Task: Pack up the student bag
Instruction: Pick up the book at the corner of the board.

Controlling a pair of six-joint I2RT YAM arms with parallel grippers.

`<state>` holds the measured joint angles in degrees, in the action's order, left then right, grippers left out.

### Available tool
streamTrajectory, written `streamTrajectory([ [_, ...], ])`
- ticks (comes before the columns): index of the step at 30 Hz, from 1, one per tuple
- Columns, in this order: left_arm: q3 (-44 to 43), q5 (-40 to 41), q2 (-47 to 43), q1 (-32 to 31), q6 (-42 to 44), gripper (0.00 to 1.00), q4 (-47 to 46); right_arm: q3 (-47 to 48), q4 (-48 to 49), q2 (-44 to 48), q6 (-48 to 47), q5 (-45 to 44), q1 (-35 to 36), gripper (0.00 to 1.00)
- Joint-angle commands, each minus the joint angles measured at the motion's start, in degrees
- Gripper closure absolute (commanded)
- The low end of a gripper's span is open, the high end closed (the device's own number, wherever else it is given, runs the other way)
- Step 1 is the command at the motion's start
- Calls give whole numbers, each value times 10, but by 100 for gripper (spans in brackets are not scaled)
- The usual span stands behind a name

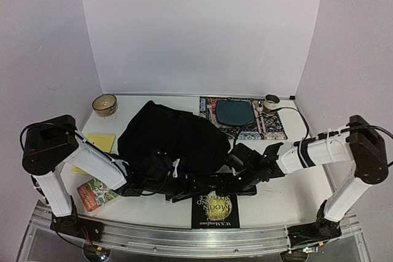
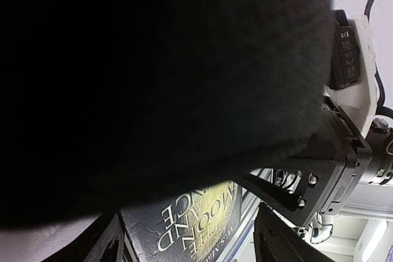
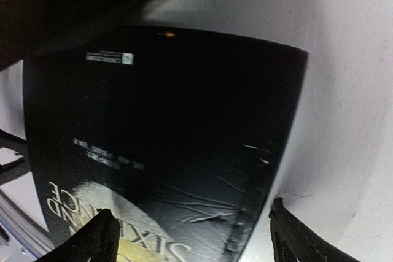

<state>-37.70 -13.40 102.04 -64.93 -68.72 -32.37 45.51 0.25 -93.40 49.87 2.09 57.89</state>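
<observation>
The student bag (image 1: 172,136) lies slumped at the centre of the table (image 1: 276,197). Its long axis runs roughly left to right. Which end is its top cannot be told. The left tool (image 2: 190,232) is spread and grips nothing, with bag fabric close above it and a black book (image 1: 215,210) below. The right tool (image 3: 191,210) is spread wide over the same book and pinches nothing.

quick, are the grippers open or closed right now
left gripper: open, nothing between its fingers
right gripper: open, above the black book, not gripping it
</observation>
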Motion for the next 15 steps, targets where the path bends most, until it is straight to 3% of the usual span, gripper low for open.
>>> streamTrajectory([
  [1,-31,-44,-3,-1,14,30,-11,6,-9,-15,1,26,-1,15],
  [15,-9,-3,-94,-4,0,34,-11,4,25,0,9,51,-1,16],
])
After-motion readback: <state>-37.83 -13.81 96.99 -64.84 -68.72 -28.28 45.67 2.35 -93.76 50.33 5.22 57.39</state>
